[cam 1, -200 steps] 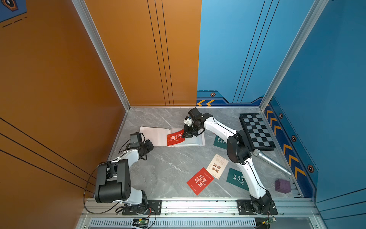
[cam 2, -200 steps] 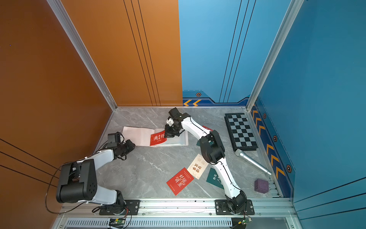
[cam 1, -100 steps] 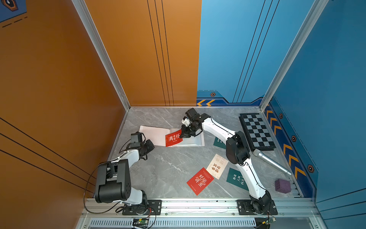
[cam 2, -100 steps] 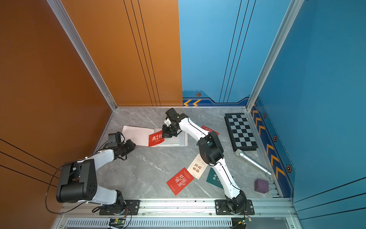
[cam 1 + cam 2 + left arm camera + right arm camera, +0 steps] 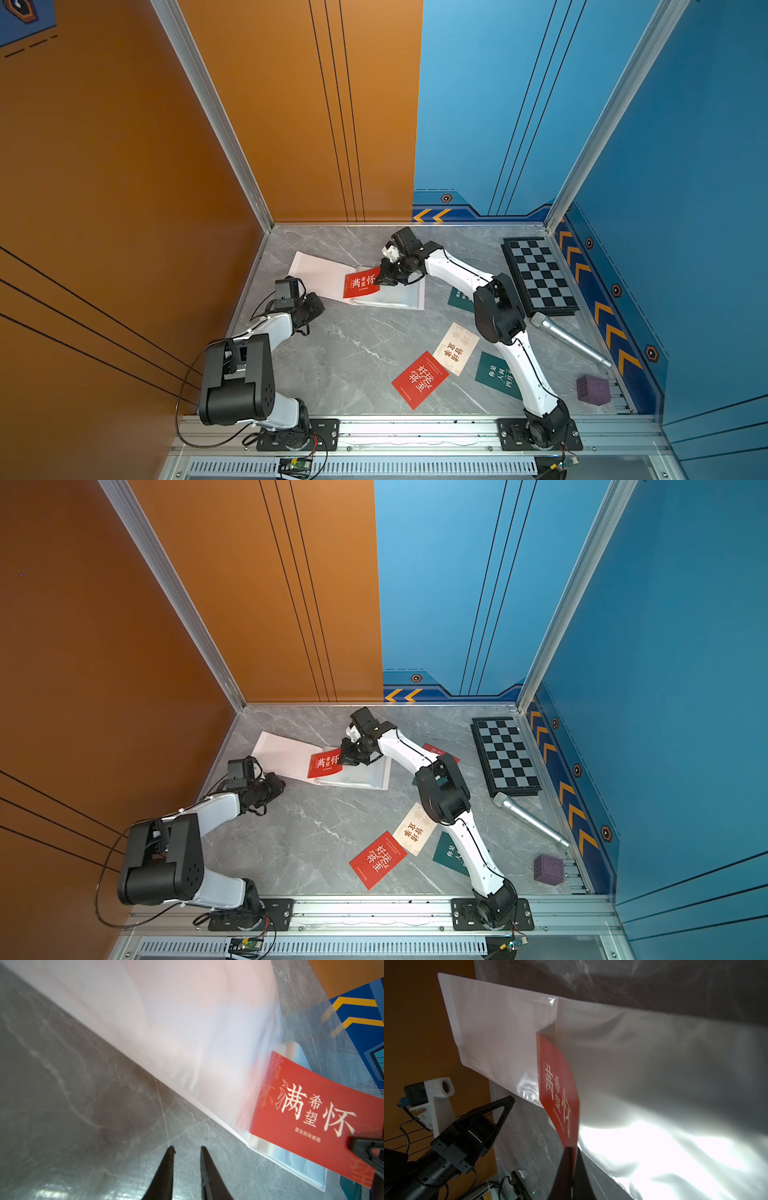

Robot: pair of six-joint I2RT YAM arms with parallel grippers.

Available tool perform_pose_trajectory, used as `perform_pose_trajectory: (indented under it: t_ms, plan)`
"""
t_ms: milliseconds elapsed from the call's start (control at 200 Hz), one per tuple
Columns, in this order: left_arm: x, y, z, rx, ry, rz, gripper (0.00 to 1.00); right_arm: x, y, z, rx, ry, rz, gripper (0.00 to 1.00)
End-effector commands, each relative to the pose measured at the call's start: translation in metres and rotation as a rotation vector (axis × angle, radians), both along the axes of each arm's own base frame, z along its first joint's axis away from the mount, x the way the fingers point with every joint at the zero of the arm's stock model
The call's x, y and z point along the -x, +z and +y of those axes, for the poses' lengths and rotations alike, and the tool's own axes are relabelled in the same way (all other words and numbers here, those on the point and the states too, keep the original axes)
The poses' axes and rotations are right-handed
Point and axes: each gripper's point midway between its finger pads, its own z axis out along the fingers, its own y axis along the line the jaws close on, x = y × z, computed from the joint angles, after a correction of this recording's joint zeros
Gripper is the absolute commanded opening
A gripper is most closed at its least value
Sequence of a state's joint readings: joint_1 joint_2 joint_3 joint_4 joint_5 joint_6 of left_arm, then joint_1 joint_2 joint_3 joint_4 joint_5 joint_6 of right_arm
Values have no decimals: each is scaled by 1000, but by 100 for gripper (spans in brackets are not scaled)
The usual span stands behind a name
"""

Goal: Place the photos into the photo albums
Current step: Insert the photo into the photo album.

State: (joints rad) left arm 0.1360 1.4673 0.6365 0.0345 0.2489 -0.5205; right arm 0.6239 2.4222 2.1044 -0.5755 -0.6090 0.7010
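— While the right gripper (image 5: 377,283) pinches the red card (image 5: 360,283) tight, where is the card?
— Over the open photo album (image 5: 313,270). The left gripper (image 5: 186,1148), slightly parted and empty, is beside it.

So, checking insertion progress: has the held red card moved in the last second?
Yes: the red card slid slightly away from the checkerboard, toward the orange wall.

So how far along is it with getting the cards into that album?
Done: the album lies open; no card looks fully filed. In hand: the right jaws pinch a red card, its far end free above the album. Left: a second red card, a cream card, two green cards and a third red card on the table.
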Motion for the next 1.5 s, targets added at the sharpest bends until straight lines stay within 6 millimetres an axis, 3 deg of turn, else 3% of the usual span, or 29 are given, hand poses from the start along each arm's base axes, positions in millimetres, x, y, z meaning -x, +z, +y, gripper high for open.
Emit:
perform_pose_trajectory:
  t_ms: [0, 526, 971, 1256, 1276, 1496]
  plan:
    - [1, 0, -5, 15, -21, 0, 24, -6, -8, -4, -4, -22, 6, 0]
    - [3, 4, -4, 6, -17, -12, 24, -3, -30, 38, -51, -2, 33, 0]
    - [7, 29, 1, -55, -2, -93, 24, 14, -39, 57, -53, 88, 61, 0]
    - [12, 45, 7, -98, 21, -148, 24, 37, -37, 50, -40, 195, 100, 0]
    - [12, 46, 7, -99, 21, -150, 24, 53, -36, 61, -39, 230, 104, 0]
    - [12, 47, 8, -103, 23, -155, 24, 90, -38, 62, 17, 329, 122, 0]
